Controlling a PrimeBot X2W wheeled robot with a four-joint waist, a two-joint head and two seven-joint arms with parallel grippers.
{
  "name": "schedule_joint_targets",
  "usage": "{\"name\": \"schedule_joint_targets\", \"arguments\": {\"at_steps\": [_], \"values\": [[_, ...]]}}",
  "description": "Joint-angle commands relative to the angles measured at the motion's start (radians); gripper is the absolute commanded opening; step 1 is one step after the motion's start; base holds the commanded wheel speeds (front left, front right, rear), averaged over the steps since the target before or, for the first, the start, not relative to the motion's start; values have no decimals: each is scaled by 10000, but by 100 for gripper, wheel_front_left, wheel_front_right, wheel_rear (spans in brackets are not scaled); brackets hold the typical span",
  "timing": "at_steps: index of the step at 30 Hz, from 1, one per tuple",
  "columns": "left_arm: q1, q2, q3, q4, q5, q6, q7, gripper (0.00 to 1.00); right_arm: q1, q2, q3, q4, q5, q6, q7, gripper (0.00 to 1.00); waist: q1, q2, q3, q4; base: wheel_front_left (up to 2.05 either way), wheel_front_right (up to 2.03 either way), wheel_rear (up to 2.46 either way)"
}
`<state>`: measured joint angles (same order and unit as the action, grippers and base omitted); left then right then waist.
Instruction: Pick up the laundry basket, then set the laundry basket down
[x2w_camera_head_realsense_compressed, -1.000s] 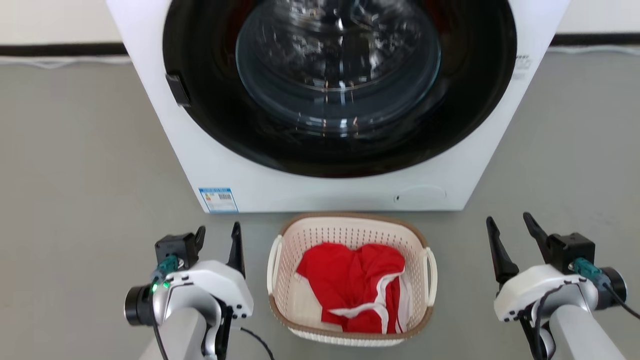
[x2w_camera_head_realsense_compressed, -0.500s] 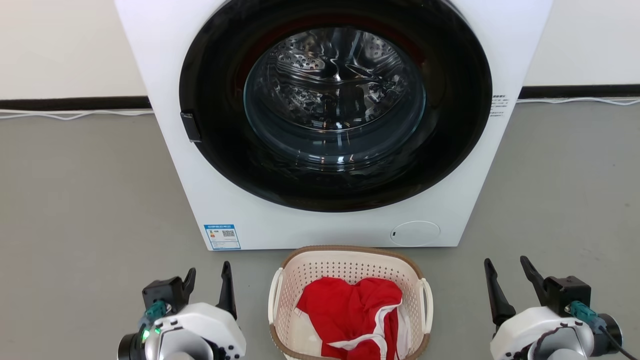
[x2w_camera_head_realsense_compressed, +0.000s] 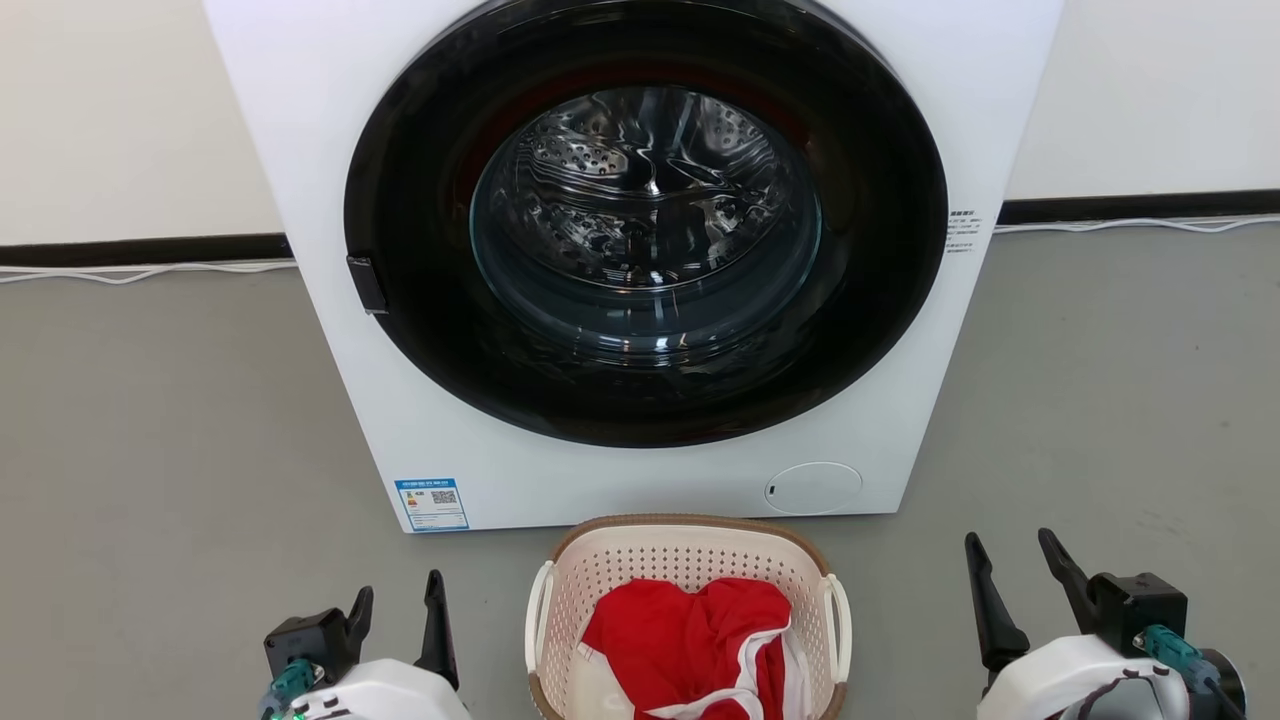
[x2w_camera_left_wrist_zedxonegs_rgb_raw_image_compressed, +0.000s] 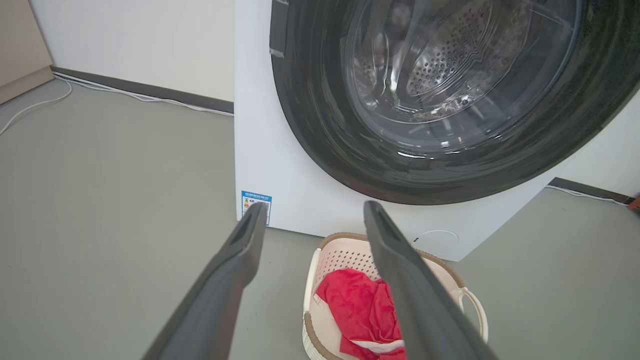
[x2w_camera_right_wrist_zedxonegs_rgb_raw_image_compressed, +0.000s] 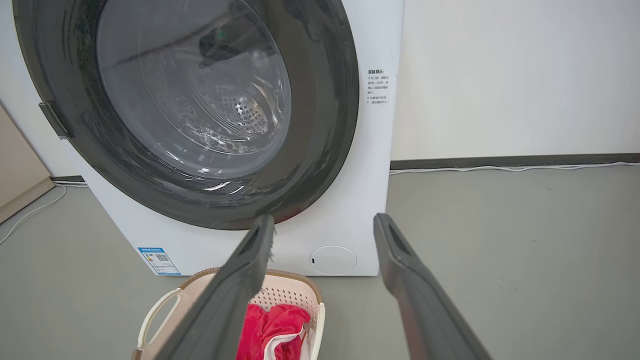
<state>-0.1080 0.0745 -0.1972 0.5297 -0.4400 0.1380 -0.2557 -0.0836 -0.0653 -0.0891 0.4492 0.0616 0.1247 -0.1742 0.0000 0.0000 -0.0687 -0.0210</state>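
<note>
The laundry basket (x2w_camera_head_realsense_compressed: 690, 556) stands on the floor (x2w_camera_head_realsense_compressed: 150, 450) at bottom centre, just before the washer (x2w_camera_head_realsense_compressed: 400, 420), with red cloth (x2w_camera_head_realsense_compressed: 680, 640) inside. The left gripper (x2w_camera_head_realsense_compressed: 397, 625) and right gripper (x2w_camera_head_realsense_compressed: 1015, 592) flank it, fingers spread, apparently clear of both handles. That suits either reaching in to lift it or having just let go after the set-down.

White wrist shells (x2w_camera_head_realsense_compressed: 1050, 678), teal plugs (x2w_camera_head_realsense_compressed: 1165, 645), long dark tapered fingers (x2w_camera_head_realsense_compressed: 986, 612).
</note>
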Motion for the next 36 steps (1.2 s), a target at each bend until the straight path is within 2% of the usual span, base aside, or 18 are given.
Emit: {"name": "schedule_joint_targets", "arguments": {"at_steps": [1, 9, 10, 16, 20, 24, 36], "values": [[-105, 171, 322, -335, -9, 101, -61, 100, -98, 0, 223, -452, -45, 60, 91, 100, 0, 0, -12, 0, 0, 0, 0], [12, 297, 316, -601, -1, 199, -38, 100, 112, 67, 219, -803, -41, 60, 256, 100, 0, 0, -15, 52, 0, 0, 0], [211, 185, 5, -350, -3, 129, 5, 0, 275, 107, -14, -503, 5, 0, 272, 0, 0, 0, -16, 50, 0, 0, 0], [379, 124, 83, -26, -261, 49, 113, 0, 416, 176, -92, -114, 320, -10, 396, 0, 2, 0, -4, 54, 0, 0, 0], [376, 112, 187, -132, -636, -40, 237, 0, 398, 175, -111, -181, 826, -8, 504, 0, 22, 0, 0, 58, 0, 0, 0], [375, 100, 277, -230, -1012, -129, 346, 0, 404, 174, -84, -267, 1337, -5, 560, 0, 2, 0, 40, 63, 0, 0, 0], [339, 64, 564, -515, -2138, -398, 686, 0, 366, 172, -57, -494, 2835, 2, 761, 0, 0, 0, 118, 78, 0, 0, 0]]}}
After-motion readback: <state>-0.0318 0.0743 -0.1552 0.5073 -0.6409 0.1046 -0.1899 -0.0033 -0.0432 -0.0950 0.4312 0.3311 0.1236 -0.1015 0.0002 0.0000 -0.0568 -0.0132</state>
